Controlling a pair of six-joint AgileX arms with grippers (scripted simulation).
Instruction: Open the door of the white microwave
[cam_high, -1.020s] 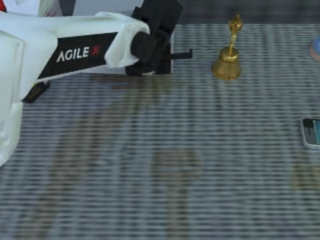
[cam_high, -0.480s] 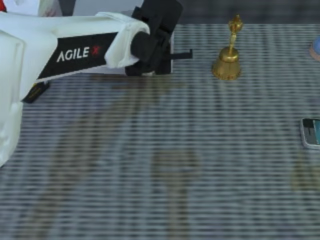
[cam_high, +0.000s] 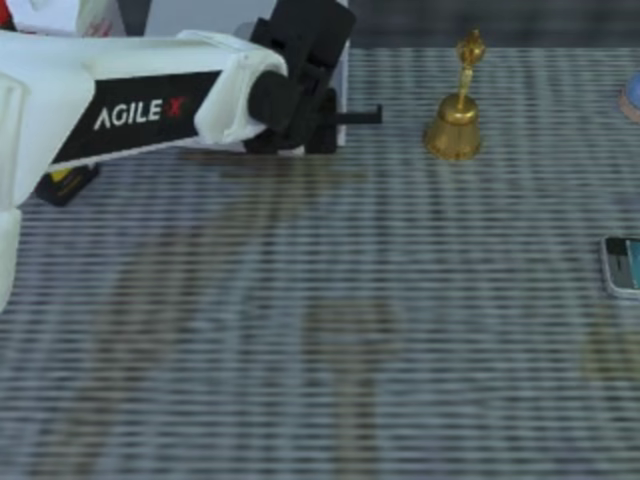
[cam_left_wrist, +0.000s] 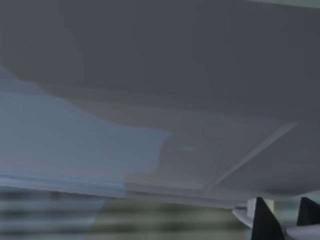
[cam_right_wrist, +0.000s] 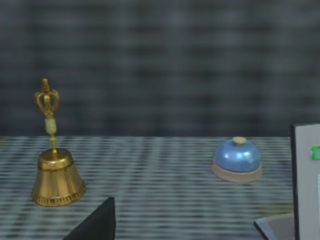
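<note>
Grey striped table (cam_high: 330, 330) across the whole top view. Left arm (cam_high: 120, 105), white with a black AgileX band, reaching from the table's left side toward the far edge at centre-left. White microwave (cam_high: 200, 14) at that far edge, mostly hidden under the arm, with only its grey top and a white strip of its front showing. Door (cam_left_wrist: 150, 75) right up against the left wrist camera, its pale grey window filling nearly that whole view. Left gripper (cam_high: 315, 100), black, at the microwave's front on the side nearest the gold bell, touching or just beside the door; seen low in a corner of the left wrist view (cam_left_wrist: 285, 222) with a bit of white bar close by. Cannot tell whether clamped on anything or loose. White carton with red print (cam_high: 50, 12) at the far left corner, just beside the microwave. Gold handbell (cam_high: 457, 100) upright, near the microwave toward the table's right, apart from it. Phone (cam_high: 622, 265) flat at the right edge, cut off. Blue dome bell (cam_right_wrist: 237, 160) at the far right, well apart from the gold one. Right gripper (cam_right_wrist: 95, 222) only a dark tip in its own wrist view, outside the top view; open or closed, cannot tell.
</note>
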